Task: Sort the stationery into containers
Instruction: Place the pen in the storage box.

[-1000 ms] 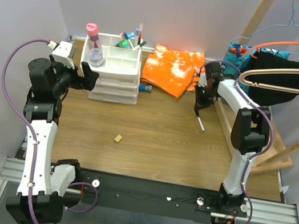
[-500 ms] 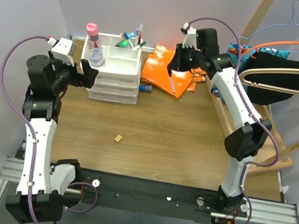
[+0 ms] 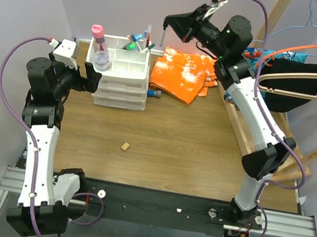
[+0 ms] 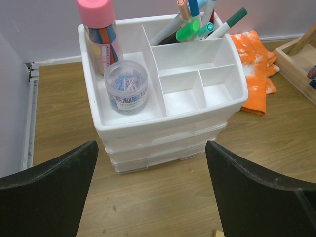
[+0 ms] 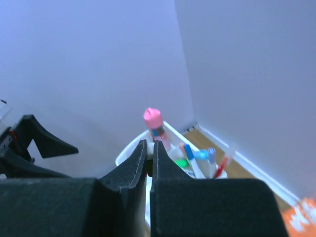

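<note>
The white three-drawer unit [image 3: 123,81] stands at the back left. Its top tray holds a clear pink-capped bottle [image 3: 99,51] and several pens [image 3: 142,37] in the back right compartment. The left wrist view shows the unit [image 4: 163,133], the bottle [image 4: 98,29] and the pens [image 4: 197,22]. My right gripper [image 3: 171,21] is raised high above and right of the unit, shut on a slim white pen [image 5: 149,150]. My left gripper [image 3: 91,79] is open and empty, just left of the unit's front. A blue-capped tube [image 3: 155,94] lies on the table beside the unit.
An orange cloth [image 3: 182,73] lies right of the unit. A clear tub of paper clips [image 4: 126,86] sits in the tray. A small tan block [image 3: 125,146] lies mid-table. A wooden rack with hangers and clothes [image 3: 300,82] fills the right side.
My right gripper has lifted the white pen from the table's right side, carried it over the orange cloth and up toward the unit. The left arm has hardly moved.
</note>
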`<act>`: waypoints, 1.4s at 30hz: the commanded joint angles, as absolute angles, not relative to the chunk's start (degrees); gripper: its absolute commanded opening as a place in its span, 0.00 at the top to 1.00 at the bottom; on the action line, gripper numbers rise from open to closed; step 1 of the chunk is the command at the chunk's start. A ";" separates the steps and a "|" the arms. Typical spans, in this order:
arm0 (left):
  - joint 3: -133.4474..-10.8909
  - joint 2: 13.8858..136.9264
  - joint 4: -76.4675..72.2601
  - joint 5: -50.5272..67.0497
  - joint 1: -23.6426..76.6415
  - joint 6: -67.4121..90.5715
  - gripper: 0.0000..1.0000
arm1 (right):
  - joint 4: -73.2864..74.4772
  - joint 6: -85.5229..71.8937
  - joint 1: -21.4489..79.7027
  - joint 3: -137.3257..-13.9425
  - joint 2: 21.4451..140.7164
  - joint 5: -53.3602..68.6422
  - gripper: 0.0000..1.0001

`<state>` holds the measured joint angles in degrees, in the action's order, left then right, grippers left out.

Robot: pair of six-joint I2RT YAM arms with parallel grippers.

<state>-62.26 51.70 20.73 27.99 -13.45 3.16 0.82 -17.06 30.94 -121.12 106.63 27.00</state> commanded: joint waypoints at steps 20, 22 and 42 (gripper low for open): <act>-63.11 52.12 24.08 24.43 -13.97 -0.88 0.01 | -17.22 -12.48 37.79 -135.70 129.46 19.69 0.93; -63.02 52.38 23.73 24.52 -14.32 -0.70 0.01 | -16.70 -11.69 37.79 -136.49 130.60 19.69 0.93; -62.75 53.09 23.64 25.75 -17.05 -0.26 0.01 | -16.17 -5.19 37.79 -129.64 132.28 19.25 0.92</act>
<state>-62.52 52.86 23.68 25.47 -16.40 -0.03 -14.98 -7.40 37.45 -131.28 131.41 20.23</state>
